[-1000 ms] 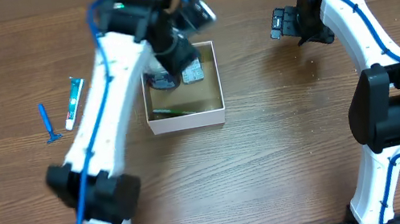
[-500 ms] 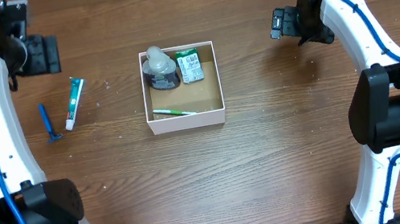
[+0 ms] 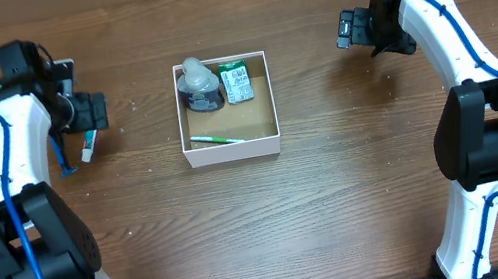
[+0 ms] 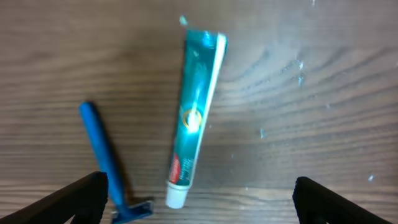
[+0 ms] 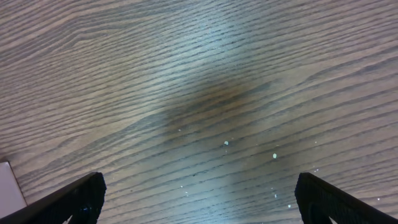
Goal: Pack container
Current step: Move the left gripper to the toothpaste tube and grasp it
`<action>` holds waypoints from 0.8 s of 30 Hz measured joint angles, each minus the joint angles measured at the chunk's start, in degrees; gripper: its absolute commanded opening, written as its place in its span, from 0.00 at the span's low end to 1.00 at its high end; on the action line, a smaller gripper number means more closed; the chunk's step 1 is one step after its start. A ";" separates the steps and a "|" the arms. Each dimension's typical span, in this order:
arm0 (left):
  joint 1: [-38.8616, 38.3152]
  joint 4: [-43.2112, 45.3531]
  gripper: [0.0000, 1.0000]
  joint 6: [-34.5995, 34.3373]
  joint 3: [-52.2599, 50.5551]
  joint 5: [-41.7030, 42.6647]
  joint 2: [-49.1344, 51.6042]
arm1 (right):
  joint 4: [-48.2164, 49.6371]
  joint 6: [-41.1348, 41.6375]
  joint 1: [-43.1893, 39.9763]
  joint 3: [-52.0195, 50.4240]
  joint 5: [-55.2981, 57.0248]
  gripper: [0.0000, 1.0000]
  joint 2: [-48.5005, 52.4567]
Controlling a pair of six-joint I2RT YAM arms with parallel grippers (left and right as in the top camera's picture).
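Observation:
The container point(image 3: 266, 116), a square white-walled box with a brown floor, sits at the table's middle. Inside lie a grey bottle point(image 3: 199, 87), a green-and-white carton point(image 3: 236, 82) and a green-and-white toothbrush point(image 3: 217, 140). A teal toothpaste tube point(image 4: 196, 115) and a blue razor point(image 4: 106, 158) lie on the wood left of the container. My left gripper point(image 4: 199, 199) is open and empty above the tube's cap end; in the overhead view it point(image 3: 88, 114) covers most of the tube. My right gripper point(image 5: 199, 193) is open and empty over bare wood, right of the container point(image 3: 352, 29).
A white corner point(image 5: 9, 186) shows at the left edge of the right wrist view. Wood table surface lies all around the container.
My left arm swung from over the container far out to the left, then came back in over the toothpaste tube and razor. The right arm has not moved.

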 measured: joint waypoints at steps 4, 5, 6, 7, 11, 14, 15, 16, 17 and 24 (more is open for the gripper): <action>0.00 7.87 0.99 2.08 -5.68 1.68 0.00 | -0.02 0.00 0.00 0.00 0.00 1.00 0.00; 0.00 9.18 0.99 2.29 -6.78 1.99 0.00 | 0.02 0.02 0.00 0.00 0.00 1.00 0.00; 0.00 10.16 0.98 2.34 -7.93 2.27 0.00 | 0.00 -0.02 0.00 0.00 0.02 1.00 0.00; 0.00 10.60 0.97 2.40 -8.70 2.43 0.00 | 0.00 0.00 0.00 0.00 0.00 1.00 0.00; 0.00 13.55 0.89 2.60 -11.52 2.73 0.00 | 0.00 -0.02 0.00 0.00 0.02 1.00 0.00; 0.00 14.03 0.86 2.75 -12.33 2.78 0.02 | -0.02 0.02 0.00 0.00 0.02 1.00 0.00; 0.00 14.12 0.86 2.73 -12.37 2.80 0.13 | 0.00 0.00 0.00 0.00 0.00 1.00 0.00; 0.00 14.23 0.86 2.73 -12.37 2.89 0.39 | 0.00 0.00 0.00 0.00 0.00 1.00 0.00; 0.00 14.32 0.86 2.73 -12.37 2.95 0.68 | 0.00 0.00 0.00 0.00 0.02 1.00 0.00; 0.00 15.47 0.62 3.21 -12.35 2.89 4.26 | -0.02 0.00 0.00 0.00 0.02 1.00 0.00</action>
